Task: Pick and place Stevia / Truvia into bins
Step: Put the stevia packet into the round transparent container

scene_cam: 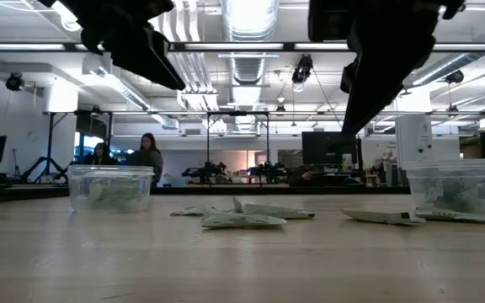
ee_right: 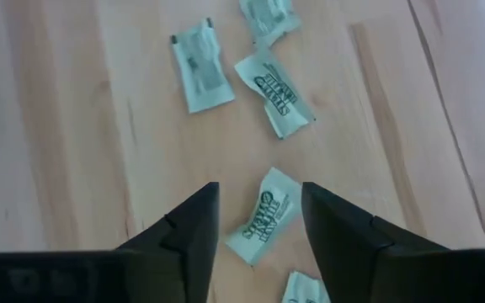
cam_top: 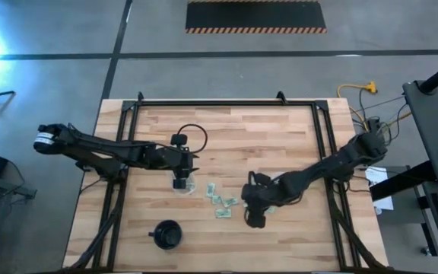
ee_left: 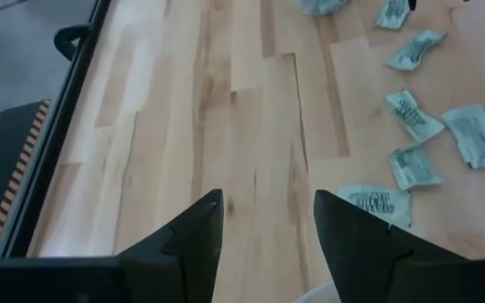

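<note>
I see my right gripper [ee_right: 259,223] open and empty above loose Stevia packets [ee_right: 269,218] mid-table. My left gripper [ee_left: 268,227], open too, hovers over one clear cup [cam_top: 182,187].

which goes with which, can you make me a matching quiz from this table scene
Things:
1. left gripper
2. right gripper
3. black cup
4. loose packets

Places:
A. alone near the table's front edge
B. scattered on the wood between the two grippers
C. over a clear cup, fingers apart and empty
D. just right of the packets, fingers open above one

Pairs: 1-C, 2-D, 3-A, 4-B
</note>
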You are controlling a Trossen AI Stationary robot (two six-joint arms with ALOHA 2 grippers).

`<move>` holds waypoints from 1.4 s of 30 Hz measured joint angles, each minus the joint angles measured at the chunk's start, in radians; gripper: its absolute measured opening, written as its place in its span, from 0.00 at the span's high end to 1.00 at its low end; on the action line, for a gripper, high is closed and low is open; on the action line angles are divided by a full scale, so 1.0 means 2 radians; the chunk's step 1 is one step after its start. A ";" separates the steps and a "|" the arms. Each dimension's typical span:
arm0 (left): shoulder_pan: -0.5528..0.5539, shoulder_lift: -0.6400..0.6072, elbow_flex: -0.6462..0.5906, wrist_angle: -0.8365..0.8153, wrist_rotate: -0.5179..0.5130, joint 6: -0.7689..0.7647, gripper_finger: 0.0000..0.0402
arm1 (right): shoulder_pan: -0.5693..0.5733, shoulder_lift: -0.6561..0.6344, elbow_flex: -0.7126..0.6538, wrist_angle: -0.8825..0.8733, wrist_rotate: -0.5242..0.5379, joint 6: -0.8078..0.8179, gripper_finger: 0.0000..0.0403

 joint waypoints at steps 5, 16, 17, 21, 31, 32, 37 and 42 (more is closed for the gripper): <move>0.000 0.000 0.000 -0.018 0.000 0.008 0.58 | -0.001 0.045 0.040 -0.016 0.003 0.014 0.52; 0.000 -0.008 -0.001 -0.044 -0.026 0.011 0.58 | -0.004 0.102 0.056 -0.047 -0.002 0.023 0.50; 0.000 -0.011 -0.001 -0.046 -0.027 0.011 0.58 | -0.004 0.102 0.055 -0.051 -0.003 0.026 0.50; 0.000 -0.025 -0.002 -0.050 -0.028 0.007 0.58 | -0.003 0.103 0.048 -0.054 -0.003 0.034 0.50; 0.000 -0.033 -0.019 -0.048 -0.028 0.005 0.58 | -0.003 0.122 0.043 -0.048 -0.010 0.040 0.50; 0.000 -0.033 -0.019 -0.048 -0.029 0.005 0.58 | -0.003 0.126 0.043 -0.049 -0.011 0.040 0.50; 0.000 -0.032 -0.019 -0.049 -0.029 -0.005 0.58 | -0.003 0.135 0.044 -0.048 -0.012 0.040 0.50; 0.000 -0.033 -0.020 -0.049 -0.029 -0.006 0.58 | -0.003 0.135 0.044 -0.050 -0.013 0.040 0.54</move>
